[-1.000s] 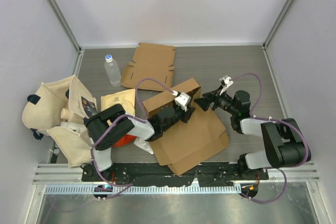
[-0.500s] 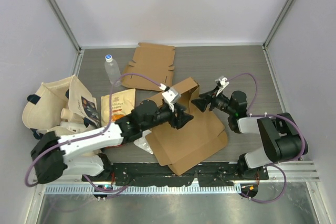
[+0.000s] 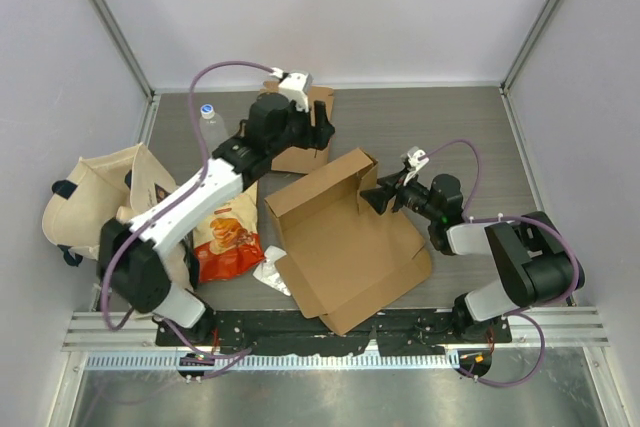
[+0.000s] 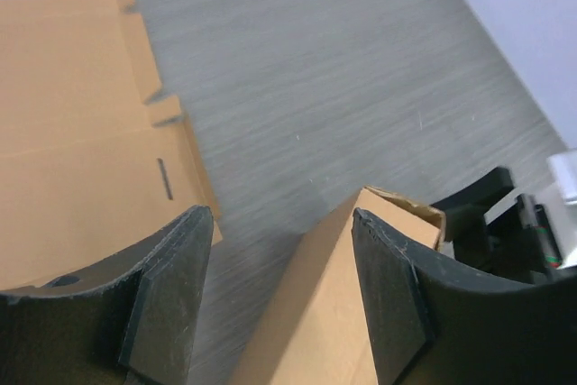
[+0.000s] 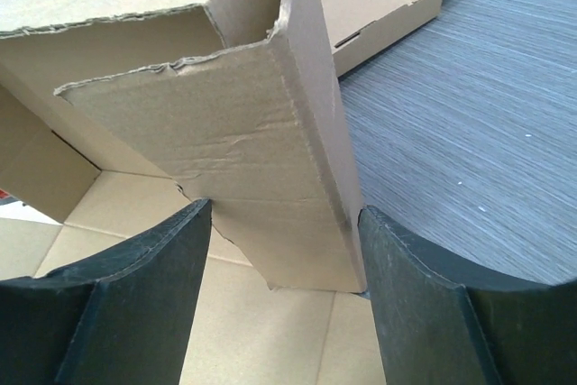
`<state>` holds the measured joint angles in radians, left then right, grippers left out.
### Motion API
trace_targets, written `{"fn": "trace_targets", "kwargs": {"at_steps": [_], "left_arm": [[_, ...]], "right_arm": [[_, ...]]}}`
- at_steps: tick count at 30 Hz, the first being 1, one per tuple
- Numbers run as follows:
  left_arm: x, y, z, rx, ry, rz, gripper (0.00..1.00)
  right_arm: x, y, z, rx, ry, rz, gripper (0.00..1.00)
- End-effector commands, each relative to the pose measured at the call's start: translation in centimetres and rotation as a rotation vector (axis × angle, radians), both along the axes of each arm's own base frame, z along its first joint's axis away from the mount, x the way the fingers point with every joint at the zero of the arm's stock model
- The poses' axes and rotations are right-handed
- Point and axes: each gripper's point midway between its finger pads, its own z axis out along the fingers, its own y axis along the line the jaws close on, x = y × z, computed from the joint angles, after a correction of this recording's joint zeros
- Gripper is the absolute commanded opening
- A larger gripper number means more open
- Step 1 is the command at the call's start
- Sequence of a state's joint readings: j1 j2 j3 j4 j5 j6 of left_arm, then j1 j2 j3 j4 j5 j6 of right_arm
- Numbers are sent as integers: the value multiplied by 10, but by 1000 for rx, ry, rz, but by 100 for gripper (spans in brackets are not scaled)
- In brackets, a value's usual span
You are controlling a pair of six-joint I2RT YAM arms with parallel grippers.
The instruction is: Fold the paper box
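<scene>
**Half-raised carton between two open grippers**

Grey wood-grain table (image 3: 430, 127) runs back to plain white walls. At its middle lies the brown corrugated paper box (image 3: 345, 237), partly set up: the base panel is flat on the table, and the far-left wall and one side flap stand upright. Behind it, near the back wall, a flat unfolded brown cardboard blank (image 4: 72, 132) rests on the table. A cream canvas tote bag (image 3: 95, 207) slumps at the left edge.

The left gripper (image 4: 279, 223) hangs over the near edge of the flat blank, fingers spread wide with nothing between them. The right gripper (image 5: 279, 214) points at the box's upright right-hand flap, fingers also spread, one on either side of the flap's lower end; whether they touch it I cannot tell.

An orange snack packet (image 3: 228, 237) lies beside the tote. A clear plastic bottle with a blue cap (image 3: 212, 127) stands at the far left, and a crumpled white wrapper (image 3: 268, 269) sits by the box's near-left corner.
</scene>
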<state>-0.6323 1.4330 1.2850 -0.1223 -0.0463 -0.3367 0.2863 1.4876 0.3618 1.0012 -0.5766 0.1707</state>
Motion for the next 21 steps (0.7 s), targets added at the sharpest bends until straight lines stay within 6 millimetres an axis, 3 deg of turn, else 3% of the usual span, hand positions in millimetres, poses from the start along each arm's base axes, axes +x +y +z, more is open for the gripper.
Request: {"fn": "trace_targets", "kwargs": {"at_steps": [1,3,5,6,8,10,12,15,21], "left_arm": [[10,-31,-54,48,178,-215,68],[14,-40,-54,1,219,-302,65],[15,-50,-79,-10,299,-376,64],[17,-53,-81,-17,329,-397,61],[8,-66,-92,-52,404,-485,57],[5,-76,-90,-109,400,-533,53],[7,-77,-95,-125,414,-520,50],[3,-83,-98,-147,436,-546,43],[0,-84,-117,-132,484,-538,38]], "right_arm": [[17,-3,15,-26,-104,-56,74],[20,-3,14,-28,-110,-66,75],[22,0,11,-26,-104,-59,74],[22,2,13,-22,-115,-52,74],[24,6,12,-12,-114,-39,69],[24,12,14,2,-116,-26,63],[26,17,16,12,-121,-38,61],[34,21,20,32,-113,-71,48],[43,24,20,31,-129,-157,33]]}}
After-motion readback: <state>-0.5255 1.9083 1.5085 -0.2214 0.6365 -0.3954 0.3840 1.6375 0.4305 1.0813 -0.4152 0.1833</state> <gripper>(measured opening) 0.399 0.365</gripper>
